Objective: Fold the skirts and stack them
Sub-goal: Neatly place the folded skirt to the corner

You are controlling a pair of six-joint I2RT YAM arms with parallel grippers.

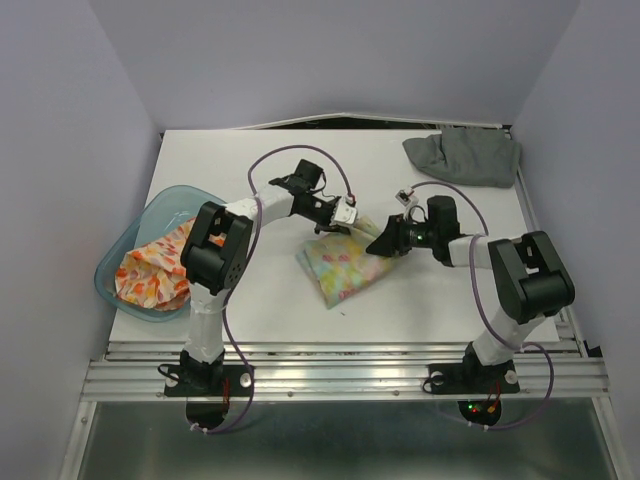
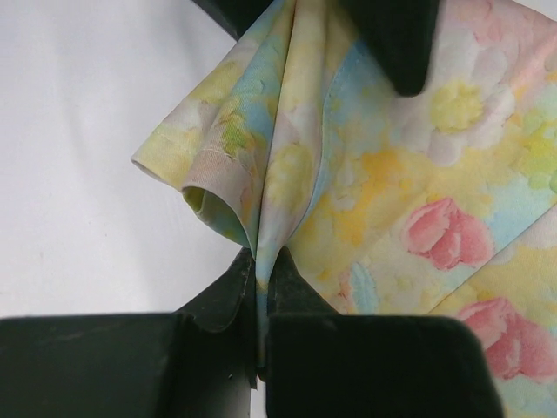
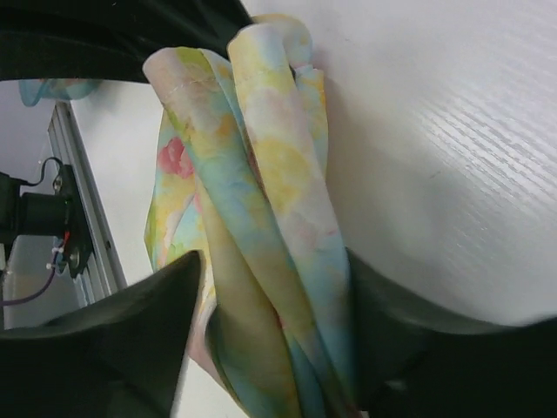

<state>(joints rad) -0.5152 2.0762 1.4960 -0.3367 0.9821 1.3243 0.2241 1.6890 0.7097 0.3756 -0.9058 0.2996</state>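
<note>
The pastel floral skirt (image 1: 342, 265) lies folded in the middle of the table. My left gripper (image 1: 352, 226) is shut on its far edge; in the left wrist view the cloth (image 2: 365, 174) is pinched tight between the two fingers. My right gripper (image 1: 376, 243) is closing on a bunched fold of the same skirt (image 3: 261, 218) between its jaws at the right edge. The dark grey skirt (image 1: 465, 155) lies crumpled at the far right corner. The white skirt with orange-red flowers (image 1: 152, 272) sits in the blue basin.
The translucent blue basin (image 1: 128, 243) stands at the table's left edge. The table's near edge meets a metal rail (image 1: 340, 350). Purple cables loop over both arms.
</note>
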